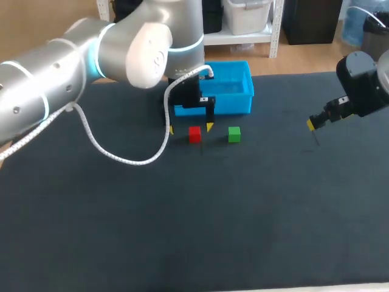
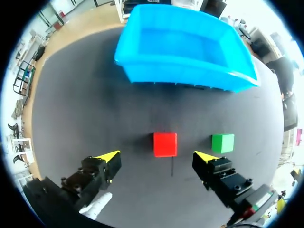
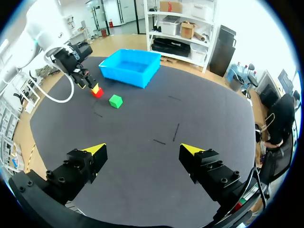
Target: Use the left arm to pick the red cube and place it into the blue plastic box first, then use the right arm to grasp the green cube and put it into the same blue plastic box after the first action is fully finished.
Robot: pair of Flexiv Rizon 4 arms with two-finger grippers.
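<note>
Two cubes are sitting side by side on the dark surface (image 1: 182, 231), just in front of the blue plastic box (image 1: 234, 104): the red cube (image 1: 194, 134) on the left and the green cube (image 1: 234, 134) a little apart on its right. Neither one is touching the box.

I am seeing my left gripper (image 1: 190, 128) hanging over the red cube, with the arm coming in from the left and a white coiled cable (image 1: 121, 159) drooping from it in a loop above the surface. Through the left wrist camera, its fingers are standing wide apart, with the red cube (image 2: 165, 144) lying in line with the gap between them and touching neither yellow tip. The green cube (image 2: 223, 143) is sitting just beyond the outer side of one finger, and the box (image 2: 185, 76) is lying further ahead, open side up.

My right gripper (image 1: 313, 123) is hovering well off to the right, far from both cubes. In its own wrist camera, its fingers (image 3: 97, 151) are spread wide and holding nothing, with only bare surface between them. Far ahead of them, that camera is showing the box (image 3: 126, 76), the green cube (image 3: 115, 101), the red cube (image 3: 97, 92) and the left gripper (image 3: 88, 83).
</note>
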